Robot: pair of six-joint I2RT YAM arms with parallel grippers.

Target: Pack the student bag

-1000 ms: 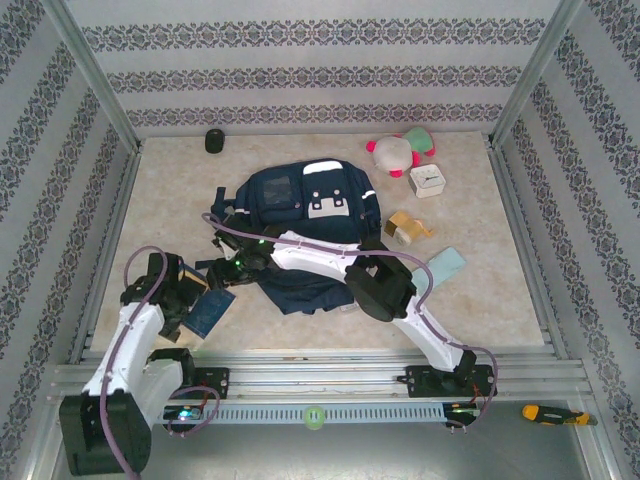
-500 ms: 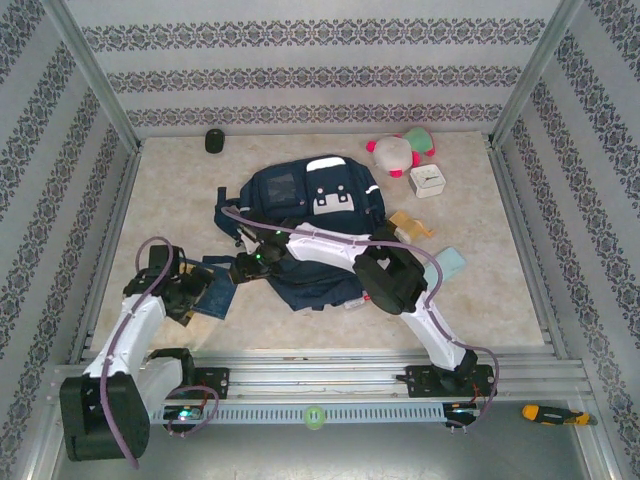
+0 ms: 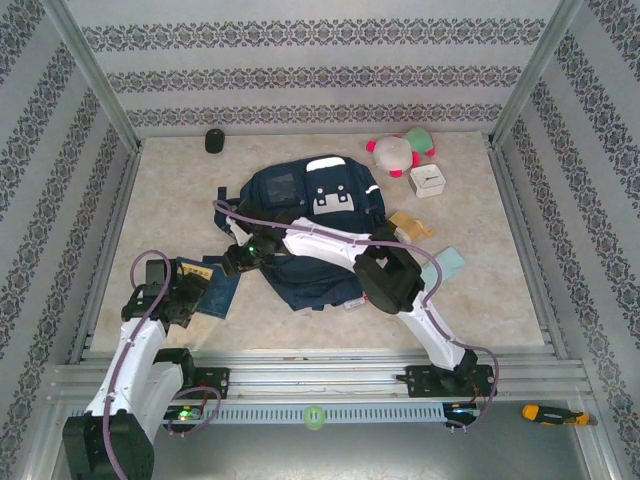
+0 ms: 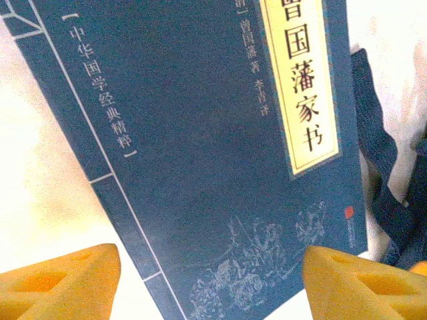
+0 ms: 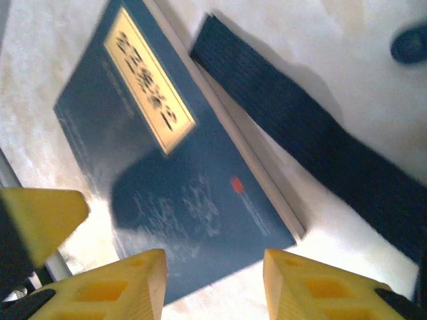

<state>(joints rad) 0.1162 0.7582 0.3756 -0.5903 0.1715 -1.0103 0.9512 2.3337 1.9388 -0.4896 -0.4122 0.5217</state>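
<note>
I reckon packing has barely begun: the book (image 3: 214, 291) lies on the worktop (image 3: 480, 290) beside the bag (image 3: 310, 215). Left gripper (image 4: 210, 270) wide open, right gripper (image 5: 213, 270) half-open, both empty above it.

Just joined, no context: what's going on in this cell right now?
Two arms are packing the student bag, which lies in the middle of the table. A dark blue book lies flat on the table just left of the bag, beside one of its straps. The left claw and right claw are both over the book, jaws apart, gripping nothing. The book is not yet in the bag. A plush toy waits on the far right.
</note>
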